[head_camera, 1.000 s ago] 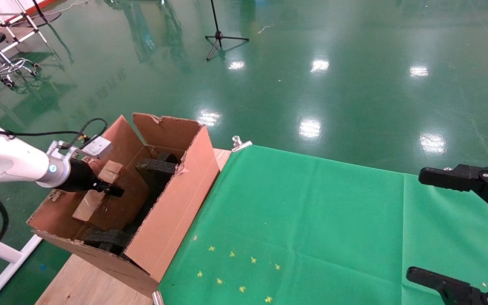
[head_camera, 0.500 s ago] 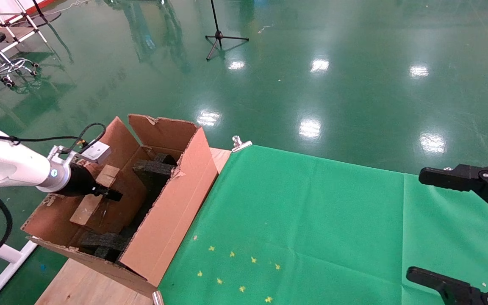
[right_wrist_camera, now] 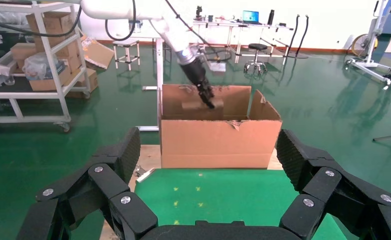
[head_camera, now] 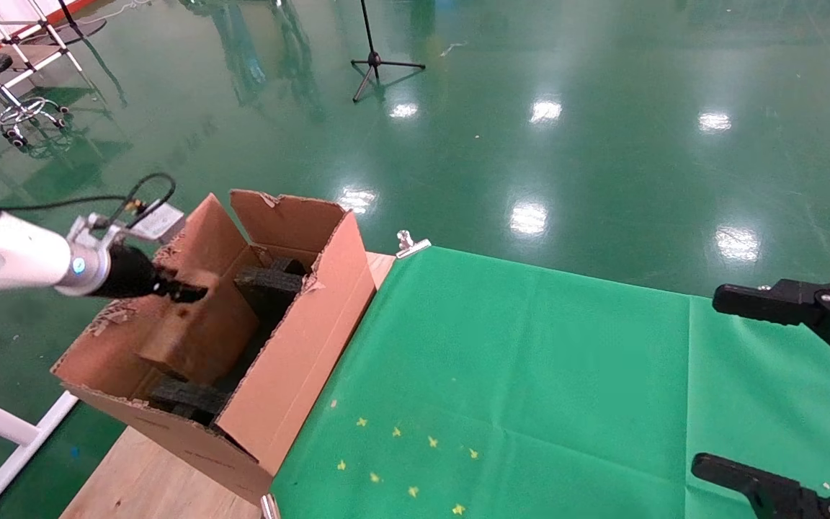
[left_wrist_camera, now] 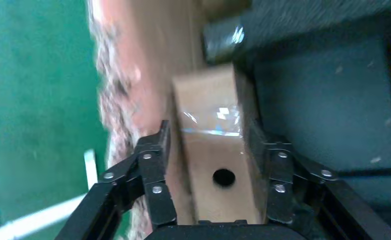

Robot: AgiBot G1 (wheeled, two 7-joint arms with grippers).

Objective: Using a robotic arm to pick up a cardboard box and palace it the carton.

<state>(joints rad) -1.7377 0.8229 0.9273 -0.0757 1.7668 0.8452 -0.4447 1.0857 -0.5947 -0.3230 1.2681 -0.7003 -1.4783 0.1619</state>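
Inside the carton (head_camera: 292,360) — black foam blocks (head_camera: 267,288), and the cardboard box (head_camera: 195,331) let go by the left gripper (head_camera: 188,293).

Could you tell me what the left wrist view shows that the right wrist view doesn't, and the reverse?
Left wrist only: the round hole and shiny tape on the cardboard box, with the left gripper opening at its sides. Right wrist only: the open right gripper, the green cloth, and the carton's whole outer wall. Both show the box let go by the left gripper, inside the carton.
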